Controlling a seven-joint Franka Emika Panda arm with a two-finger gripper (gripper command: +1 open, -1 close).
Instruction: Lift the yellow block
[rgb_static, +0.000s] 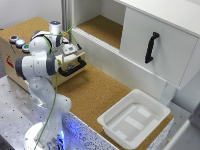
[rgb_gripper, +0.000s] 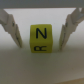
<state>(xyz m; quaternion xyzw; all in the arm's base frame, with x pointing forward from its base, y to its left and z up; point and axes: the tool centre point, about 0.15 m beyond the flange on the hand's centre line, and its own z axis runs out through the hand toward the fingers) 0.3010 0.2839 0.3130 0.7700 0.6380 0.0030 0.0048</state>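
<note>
The yellow block (rgb_gripper: 41, 31) is a small bright cube with black letters N and R on its faces, resting on a pale surface in the wrist view. My gripper (rgb_gripper: 41, 46) is open and straddles it, one finger (rgb_gripper: 14, 30) on each side with a small gap to the block. In the exterior view the gripper (rgb_static: 71, 50) hovers over the wooden box (rgb_static: 10, 55) at the exterior view's left, and the block is partly hidden there by the hand.
A black drawer handle (rgb_static: 73, 67) sticks out of the wooden box just below the hand. Coloured buttons (rgb_static: 20, 43) sit on the box top. A white cabinet with a black handle (rgb_static: 151, 47) stands at the back right. A white tray (rgb_static: 134, 118) lies on the cork surface.
</note>
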